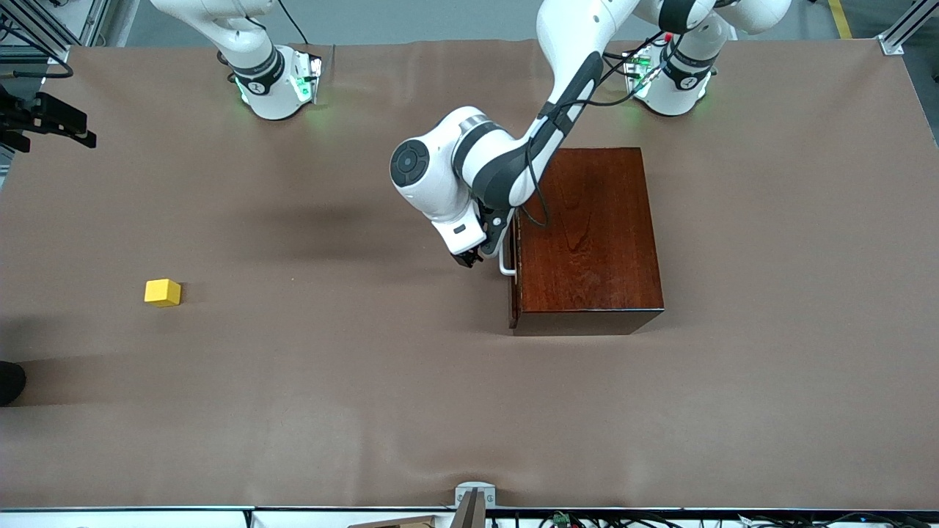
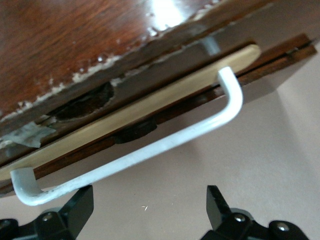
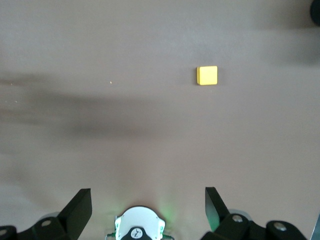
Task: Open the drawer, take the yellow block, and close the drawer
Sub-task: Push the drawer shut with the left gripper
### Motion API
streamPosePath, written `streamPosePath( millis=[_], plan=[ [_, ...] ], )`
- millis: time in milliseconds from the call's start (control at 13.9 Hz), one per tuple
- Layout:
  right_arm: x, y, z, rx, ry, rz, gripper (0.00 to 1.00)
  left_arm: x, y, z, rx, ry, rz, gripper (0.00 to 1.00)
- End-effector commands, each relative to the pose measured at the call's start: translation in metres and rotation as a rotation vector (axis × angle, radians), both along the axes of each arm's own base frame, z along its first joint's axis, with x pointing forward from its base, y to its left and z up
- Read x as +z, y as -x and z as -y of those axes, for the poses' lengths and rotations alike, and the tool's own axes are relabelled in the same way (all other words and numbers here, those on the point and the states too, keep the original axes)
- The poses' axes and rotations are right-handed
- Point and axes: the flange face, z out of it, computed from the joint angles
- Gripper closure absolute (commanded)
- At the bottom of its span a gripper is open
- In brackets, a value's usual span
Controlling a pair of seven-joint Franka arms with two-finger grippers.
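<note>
Left pincer (image 1: 471,258), fingers apart, hangs before the drawer (image 1: 516,273) handle (image 2: 150,150) (right pincer (image 3: 147,200) apart, waiting).

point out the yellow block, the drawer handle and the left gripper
yellow block (image 1: 162,292), front view, middle of its top face
drawer handle (image 2: 150,152), left wrist view, middle of the white bar
left gripper (image 2: 150,205), left wrist view, midway between its open fingertips
</note>
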Motion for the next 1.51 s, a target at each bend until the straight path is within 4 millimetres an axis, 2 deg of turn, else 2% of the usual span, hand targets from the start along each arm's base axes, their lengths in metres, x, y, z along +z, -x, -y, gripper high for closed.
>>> streamPosePath(
  millis=[0, 144, 287, 575, 790, 1006, 1149, 1293, 1437],
  plan=[
    [0.024, -0.004, -0.028, 0.042, 0.027, 0.052, 0.00, 0.105, -0.013, -0.033, -0.128, 0.036, 0.007, 0.00],
    [0.024, -0.007, -0.025, 0.034, 0.028, 0.055, 0.00, 0.153, -0.022, -0.051, -0.223, 0.089, 0.014, 0.00],
    [0.017, -0.012, -0.021, 0.033, 0.025, 0.049, 0.00, 0.202, -0.033, -0.081, -0.275, 0.135, 0.037, 0.00],
    [0.019, -0.013, -0.019, 0.033, 0.029, 0.053, 0.00, 0.264, -0.049, -0.139, -0.382, 0.173, 0.017, 0.00],
    [0.019, -0.014, -0.017, 0.028, 0.028, 0.051, 0.00, 0.295, -0.057, -0.179, -0.429, 0.186, 0.002, 0.00],
    [0.019, -0.014, -0.016, 0.027, 0.028, 0.053, 0.00, 0.317, -0.066, -0.225, -0.483, 0.190, -0.028, 0.00],
    [0.018, -0.014, -0.016, 0.027, 0.026, 0.050, 0.00, 0.326, -0.069, -0.248, -0.530, 0.188, -0.064, 0.00],
    [0.018, -0.014, -0.016, 0.026, 0.026, 0.050, 0.00, 0.337, -0.072, -0.282, -0.574, 0.195, -0.090, 0.00],
    [0.017, -0.015, -0.015, 0.025, 0.028, 0.050, 0.00, 0.348, -0.076, -0.329, -0.646, 0.208, -0.112, 0.00]
  ],
)
